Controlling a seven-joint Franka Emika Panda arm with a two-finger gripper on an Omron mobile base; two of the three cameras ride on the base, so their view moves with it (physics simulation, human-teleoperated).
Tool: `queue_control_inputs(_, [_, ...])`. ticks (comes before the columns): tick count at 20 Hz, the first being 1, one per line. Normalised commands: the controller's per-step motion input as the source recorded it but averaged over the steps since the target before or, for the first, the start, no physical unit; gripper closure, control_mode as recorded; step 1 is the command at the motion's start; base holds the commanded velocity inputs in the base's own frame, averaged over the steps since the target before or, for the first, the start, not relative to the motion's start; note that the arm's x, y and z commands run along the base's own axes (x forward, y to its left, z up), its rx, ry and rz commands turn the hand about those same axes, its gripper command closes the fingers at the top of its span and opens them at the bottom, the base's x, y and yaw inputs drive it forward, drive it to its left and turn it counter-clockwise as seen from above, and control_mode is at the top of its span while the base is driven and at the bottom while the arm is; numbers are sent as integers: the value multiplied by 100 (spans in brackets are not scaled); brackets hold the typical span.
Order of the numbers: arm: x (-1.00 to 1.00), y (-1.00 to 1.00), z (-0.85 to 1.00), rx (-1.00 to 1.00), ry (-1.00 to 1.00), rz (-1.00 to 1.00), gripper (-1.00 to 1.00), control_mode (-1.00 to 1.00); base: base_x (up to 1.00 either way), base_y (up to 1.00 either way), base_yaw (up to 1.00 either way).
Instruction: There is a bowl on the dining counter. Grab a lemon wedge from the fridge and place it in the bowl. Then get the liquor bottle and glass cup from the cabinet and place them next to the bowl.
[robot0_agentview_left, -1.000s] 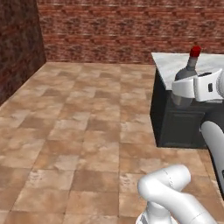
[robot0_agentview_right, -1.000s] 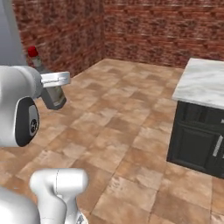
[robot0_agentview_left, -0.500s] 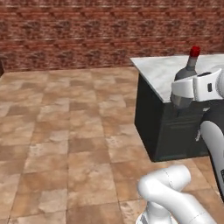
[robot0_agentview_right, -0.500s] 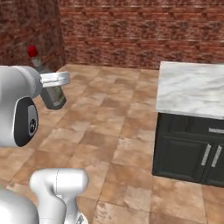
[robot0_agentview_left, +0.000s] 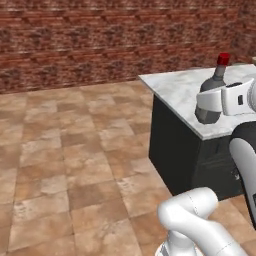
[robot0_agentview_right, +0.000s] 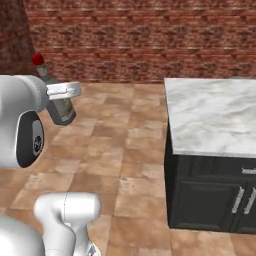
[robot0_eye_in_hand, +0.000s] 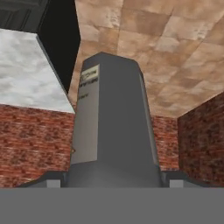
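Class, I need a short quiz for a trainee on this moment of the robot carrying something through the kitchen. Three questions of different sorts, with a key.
1. True or false: the liquor bottle stands on the marble counter.
2. Multiple choice: the bottle's cap is A) red, B) silver, C) black.
3. Fill in: the wall behind the counter is made of ____.

Key
1. False. The gripper holds the bottle in the air, upright, its fingers closed on the bottle's body.
2. A.
3. Brick.
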Motion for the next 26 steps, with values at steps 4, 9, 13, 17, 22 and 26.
queue_control_inputs(4, [0,0,0,0,0,0,100,100,100,54,-24])
queue_control_inputs(9, [0,0,0,0,0,0,100,100,100,52,-29])
queue_control_inputs(13, [0,0,0,0,0,0,100,100,100,47,-36])
queue_control_inputs(17, [0,0,0,0,0,0,100,100,94,57,-41])
queue_control_inputs(22, [0,0,0,0,0,0,100,100,78,86,-47])
queue_control_inputs(26, [0,0,0,0,0,0,100,100,47,100,-49])
